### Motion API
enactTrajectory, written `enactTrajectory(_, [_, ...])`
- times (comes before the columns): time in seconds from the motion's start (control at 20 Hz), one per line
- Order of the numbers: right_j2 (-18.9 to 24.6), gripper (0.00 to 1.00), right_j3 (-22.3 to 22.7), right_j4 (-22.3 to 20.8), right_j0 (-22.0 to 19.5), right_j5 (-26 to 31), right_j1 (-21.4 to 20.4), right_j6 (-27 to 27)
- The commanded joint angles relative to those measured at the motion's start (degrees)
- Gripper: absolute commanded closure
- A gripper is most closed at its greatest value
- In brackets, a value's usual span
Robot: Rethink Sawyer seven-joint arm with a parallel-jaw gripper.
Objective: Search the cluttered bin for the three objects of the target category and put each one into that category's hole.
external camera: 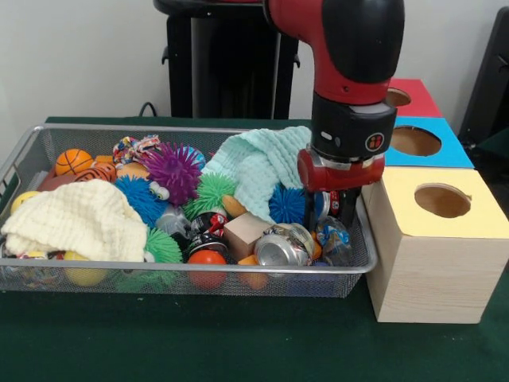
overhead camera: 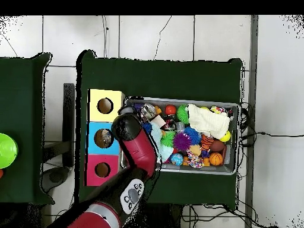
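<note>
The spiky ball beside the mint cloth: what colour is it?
Blue spiky ball; clearest in the front view.

A plain pale wall stands behind the scene, evenly lit. The table wears a dark green cloth. From above, the floor is made of large light tiles with dark seams, and thin black cables trail across it. A second green-covered table sits just beside the first, carrying a bright green round object at its edge.
</note>
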Motion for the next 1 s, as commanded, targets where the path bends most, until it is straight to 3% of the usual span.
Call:
enactTrajectory(0.05, [5.3,0.0,-7.7,-2.9,0.7,-2.7,5.8,24.0])
enactTrajectory(0.2, [0.8,0.0,-13.6,-6.9,2.1,2.0,9.4,33.7])
enactTrajectory(0.25, [0.5,0.0,-14.1,-7.0,2.2,2.2,9.8,34.4])
enactTrajectory(1.0, [1.3,0.0,-14.4,-7.7,1.9,1.9,9.0,34.5])
